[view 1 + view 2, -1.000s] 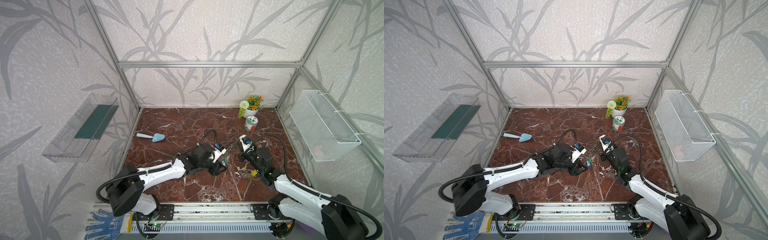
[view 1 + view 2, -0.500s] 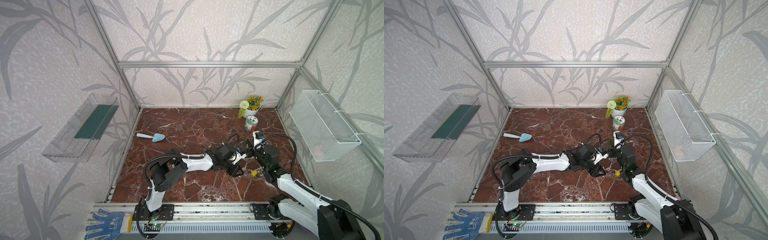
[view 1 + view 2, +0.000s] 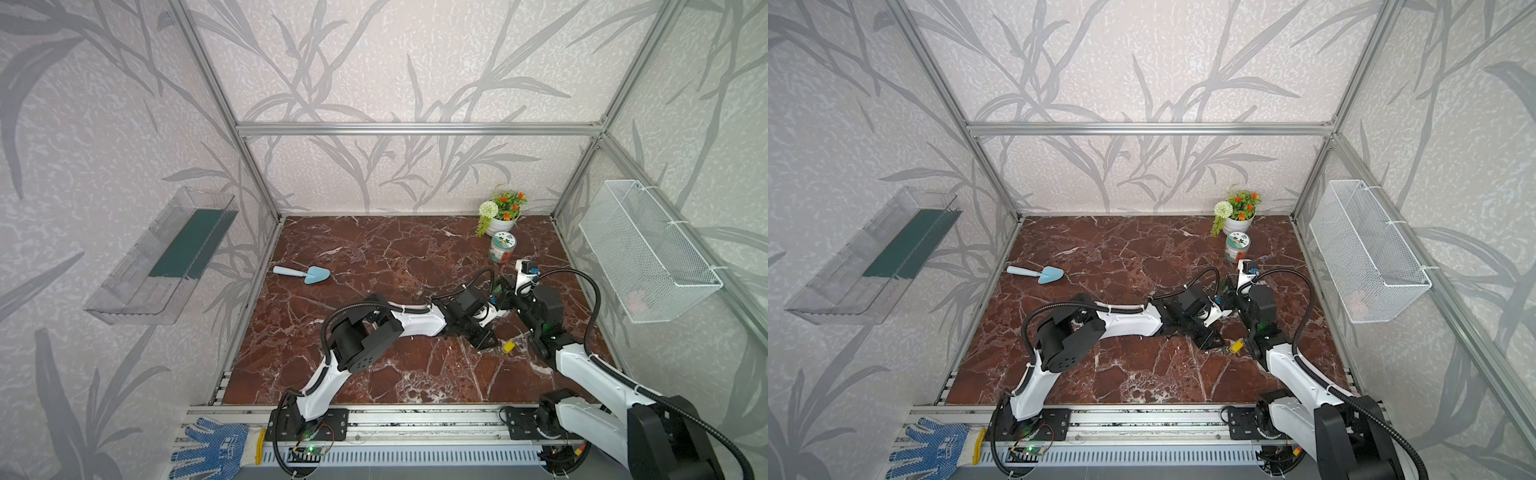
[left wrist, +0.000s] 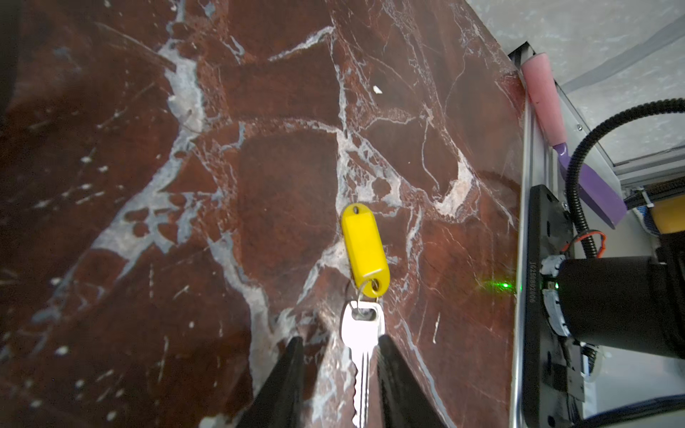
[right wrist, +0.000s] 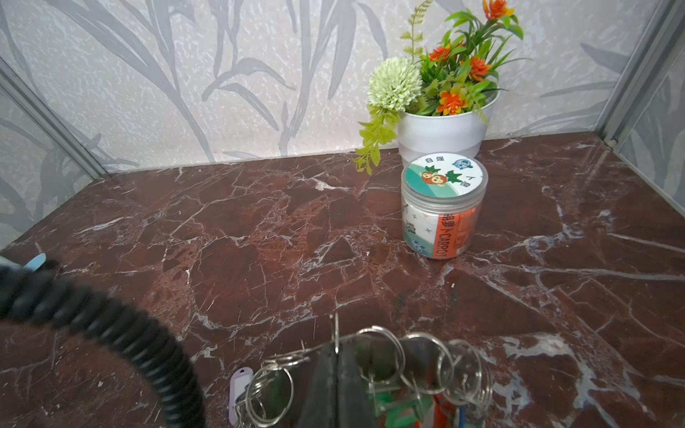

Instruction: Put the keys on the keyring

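Both left gripper (image 4: 339, 339) jaws flank keys (image 4: 361, 328); right gripper (image 5: 336, 357) w/ keyring (image 5: 336, 329).

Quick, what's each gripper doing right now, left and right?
Left gripper: open, jaws either side of the keys, not yet clamped.
Right gripper: shut on the keyring.

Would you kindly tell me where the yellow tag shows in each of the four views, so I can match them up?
In a top view: yellow tag on the floor, right of centre, towards the front.
In a top view: same spot, slightly nearer the middle.
Left wrist: near the picture's middle.
Right wrist: not in it.
Shared landmark: the left jaws, their tips close to the tag wherever it shows.
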Robot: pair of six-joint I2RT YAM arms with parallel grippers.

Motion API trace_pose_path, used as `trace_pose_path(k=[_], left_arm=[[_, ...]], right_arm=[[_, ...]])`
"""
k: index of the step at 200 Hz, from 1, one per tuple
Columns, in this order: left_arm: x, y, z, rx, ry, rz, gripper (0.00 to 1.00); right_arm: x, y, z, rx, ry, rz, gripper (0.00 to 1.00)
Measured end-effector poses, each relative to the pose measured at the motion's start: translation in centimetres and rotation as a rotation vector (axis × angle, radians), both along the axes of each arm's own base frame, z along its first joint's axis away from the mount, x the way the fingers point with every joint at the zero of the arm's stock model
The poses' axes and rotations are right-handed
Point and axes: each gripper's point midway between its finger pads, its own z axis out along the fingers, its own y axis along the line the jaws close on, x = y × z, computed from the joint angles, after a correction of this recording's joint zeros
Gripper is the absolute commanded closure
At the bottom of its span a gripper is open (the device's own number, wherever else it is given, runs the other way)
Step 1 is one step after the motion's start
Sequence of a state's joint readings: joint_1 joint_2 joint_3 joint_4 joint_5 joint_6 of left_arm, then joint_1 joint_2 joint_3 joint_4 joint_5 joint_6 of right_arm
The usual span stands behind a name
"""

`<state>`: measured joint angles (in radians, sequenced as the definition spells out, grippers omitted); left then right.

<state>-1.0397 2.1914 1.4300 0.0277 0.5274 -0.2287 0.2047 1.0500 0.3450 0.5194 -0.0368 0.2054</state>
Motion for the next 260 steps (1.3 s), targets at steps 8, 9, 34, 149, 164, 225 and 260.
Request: trace_pose_path(k=[8, 9, 34, 149, 164, 225, 260], left_arm=[[-0.2, 0.0, -0.2, 0.01, -0.008, -0.003, 0.81], [-0.2, 0.1, -0.2, 0.012, -0.008, -0.003, 0.82], [-1.2, -0.3, -0.5, 0.005, -0.02, -0.03, 0.95], [-3.0, -1.7, -0.6, -0.055, -0.077, 0.008, 1.0], [-2.9, -1.8, -0.5, -0.055, -0.078, 0.016, 1.0], [-2.4, -2.6, -0.5, -0.063, -0.07, 0.03, 1.0], [-2.3, -2.9, -0.9, -0.062, -0.061, 0.035, 1.0]], right_arm=[[0.0, 0.1, 0.0, 0.005, 0.0, 0.002, 1.0], [0.0, 0.1, 0.0, 0.006, 0.0, 0.003, 1.0], [-0.1, 0.4, 0.1, 0.018, 0.001, 0.018, 1.0], [-1.1, 0.4, 0.9, 0.06, -0.014, 0.024, 1.0], [-1.2, 0.5, 0.8, 0.065, -0.011, 0.026, 1.0], [-1.3, 0.5, 0.6, 0.076, -0.007, 0.025, 1.0], [-1.4, 0.5, 0.4, 0.078, 0.0, 0.024, 1.0]])
